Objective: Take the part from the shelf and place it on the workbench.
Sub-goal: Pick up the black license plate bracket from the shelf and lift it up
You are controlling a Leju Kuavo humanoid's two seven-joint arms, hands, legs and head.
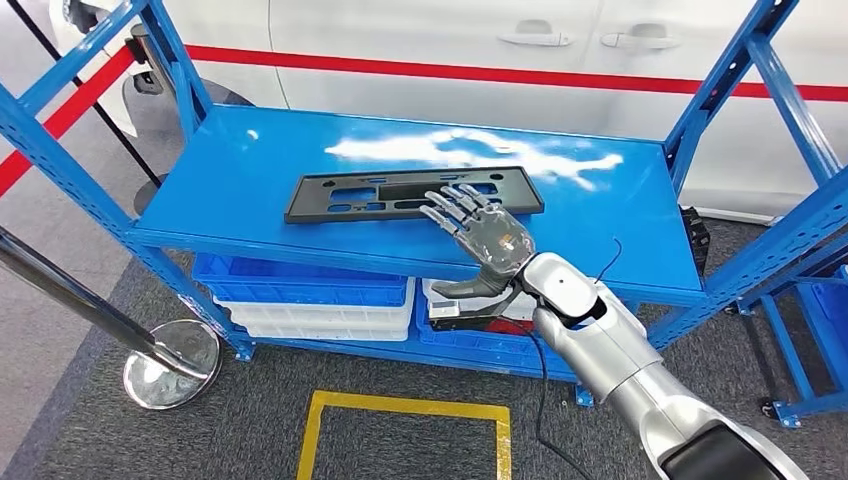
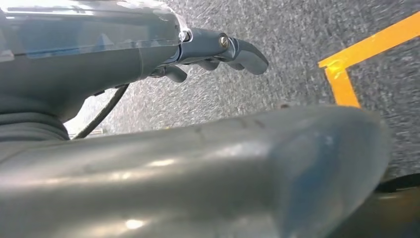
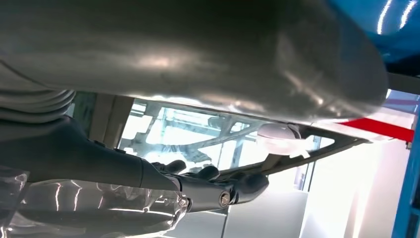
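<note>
The right hand (image 1: 483, 232), fingers spread and holding nothing, rests over the part's (image 1: 400, 193) near edge (thin, flat); a shallow grip may slip on the shelf (image 1: 250, 160).

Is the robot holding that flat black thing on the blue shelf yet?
Not yet. The right hand lies open, fingers over the near edge of the flat black plastic panel, gripping nothing.

one black part (image 1: 413, 194), one blue shelf (image 1: 230, 190), two blue bins (image 1: 300, 280), two white bins (image 1: 320, 318), one chrome stanchion base (image 1: 170, 362), one robot hand (image 1: 485, 235) over the shelf
</note>
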